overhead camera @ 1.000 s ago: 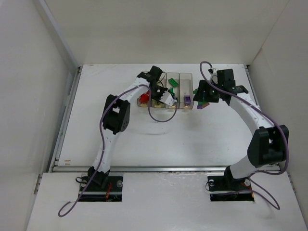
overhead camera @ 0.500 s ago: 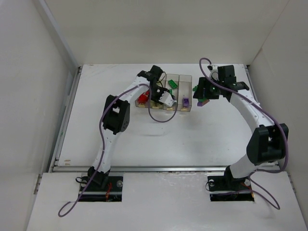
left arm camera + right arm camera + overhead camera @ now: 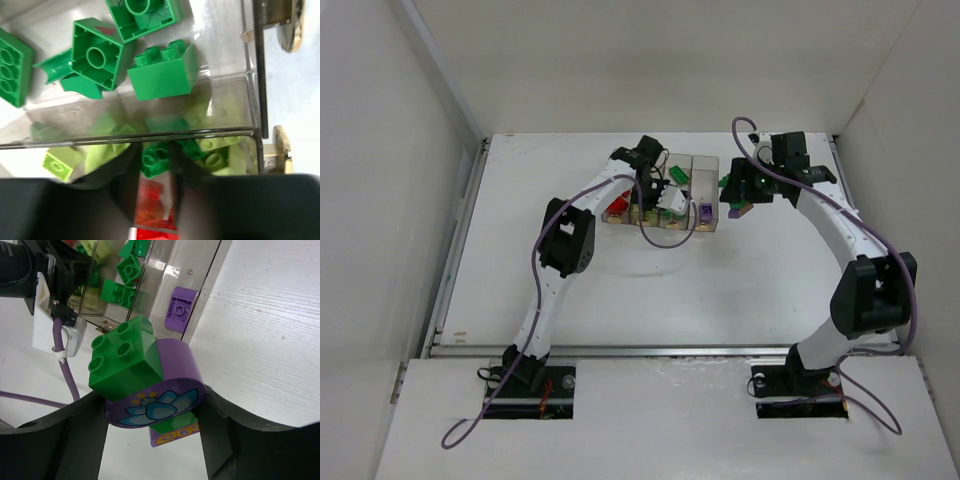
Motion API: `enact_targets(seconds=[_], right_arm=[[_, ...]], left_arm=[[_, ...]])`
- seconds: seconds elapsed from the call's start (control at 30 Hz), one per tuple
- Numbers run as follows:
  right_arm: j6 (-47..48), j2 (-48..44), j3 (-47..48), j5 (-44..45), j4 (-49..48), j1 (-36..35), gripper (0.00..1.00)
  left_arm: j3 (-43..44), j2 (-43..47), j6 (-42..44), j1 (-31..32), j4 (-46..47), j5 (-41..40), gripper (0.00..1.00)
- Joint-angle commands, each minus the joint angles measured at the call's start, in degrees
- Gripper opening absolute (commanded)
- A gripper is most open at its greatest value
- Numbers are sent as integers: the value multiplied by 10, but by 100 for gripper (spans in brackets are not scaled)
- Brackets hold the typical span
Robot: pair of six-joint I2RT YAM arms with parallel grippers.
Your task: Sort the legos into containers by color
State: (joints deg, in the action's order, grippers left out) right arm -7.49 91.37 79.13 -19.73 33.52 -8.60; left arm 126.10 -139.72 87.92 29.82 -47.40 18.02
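Observation:
The containers (image 3: 705, 166) are clear bins joined in a row at the back middle of the table. In the left wrist view one bin holds several green legos (image 3: 160, 72) and the bin beside it holds lime legos (image 3: 97, 155). My left gripper (image 3: 156, 165) reaches into that lime bin, closing near a small green lego (image 3: 154, 156); red legos (image 3: 155, 212) show behind its fingers. My right gripper (image 3: 152, 410) hovers just right of the bins, shut on a clump (image 3: 145, 380) of green and purple legos with a flower print. A purple lego (image 3: 179, 307) lies in the nearest bin.
Yellowish tabs (image 3: 282, 145) stick out at the bins' near ends. The left arm's white wrist block and purple cable (image 3: 52, 325) hang close to my right gripper. White walls enclose the table, and bare tabletop (image 3: 650, 290) spreads in front of the bins.
My right gripper has carried the clump a little farther back, staying beside the bins. My left gripper has turned slightly over the bins, its jaws widening briefly and then narrowing.

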Motion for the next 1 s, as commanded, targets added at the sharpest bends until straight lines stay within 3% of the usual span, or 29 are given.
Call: enact_targets(seconds=[0.0, 0.13, 0.6, 0.77, 0.83, 0.87, 0.97], right_arm=[[11, 0, 30, -14, -4, 3, 0], [11, 0, 30, -14, -4, 3, 0], [11, -10, 30, -14, -4, 3, 0], [11, -10, 30, -14, -4, 3, 0], [11, -10, 30, -14, -4, 3, 0], [11, -10, 30, -14, -4, 3, 0], [11, -10, 30, -19, -4, 3, 0]], left_arm=[[21, -9, -40, 0, -40, 19, 19], [21, -14, -85, 0, -9, 19, 0], [-23, 88, -185, -48, 122, 98, 0], [-40, 93, -185, -53, 122, 98, 0], [-57, 98, -144, -53, 122, 98, 0], [-78, 93, -78, -40, 122, 79, 17], [-78, 88, -42, -35, 115, 72, 37]])
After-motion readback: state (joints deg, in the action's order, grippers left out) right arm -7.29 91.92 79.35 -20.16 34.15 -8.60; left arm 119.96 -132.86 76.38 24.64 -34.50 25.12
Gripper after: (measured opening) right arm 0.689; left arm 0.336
